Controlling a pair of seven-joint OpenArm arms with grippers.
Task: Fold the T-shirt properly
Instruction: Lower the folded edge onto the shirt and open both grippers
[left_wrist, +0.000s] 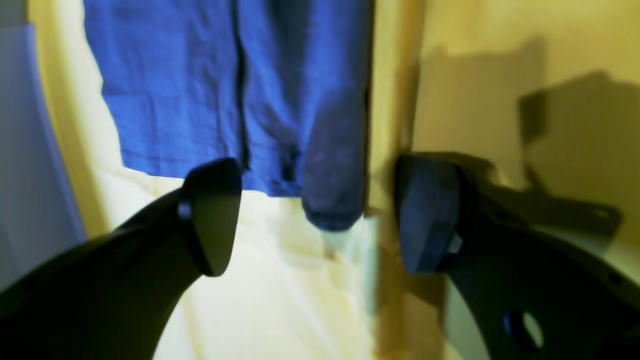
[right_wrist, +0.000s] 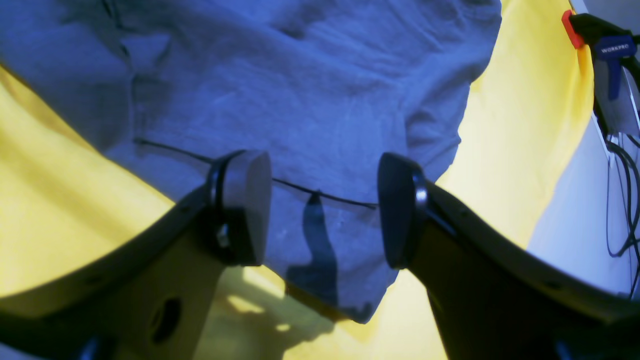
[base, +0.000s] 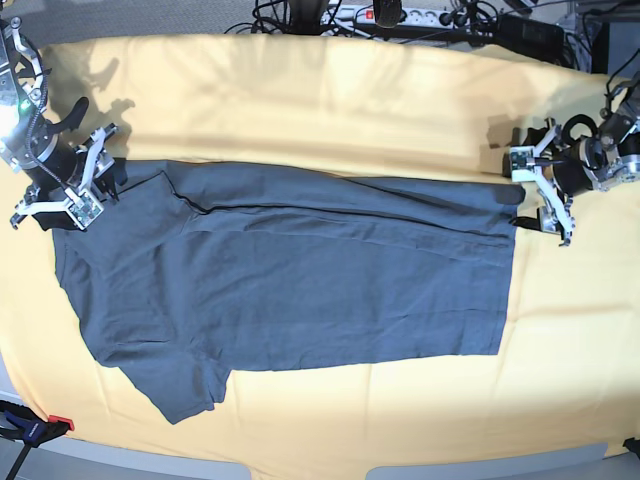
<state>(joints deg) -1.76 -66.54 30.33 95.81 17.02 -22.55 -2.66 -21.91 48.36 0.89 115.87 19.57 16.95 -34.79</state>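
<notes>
T-shirt (base: 290, 270) partly folded, left gripper (base: 541, 196) and right gripper (base: 88, 180) agape, empty

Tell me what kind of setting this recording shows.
Likely a lab workbench: a table draped in yellow cloth, a power strip with tangled cables behind it, and a clamp gripping the table edge.

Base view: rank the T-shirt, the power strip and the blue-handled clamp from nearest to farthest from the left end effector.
From the left end effector:
1. T-shirt, hem edge right beside it.
2. Power strip, top edge, beyond the yellow cloth.
3. Blue-handled clamp, bottom corner across the table.
</notes>
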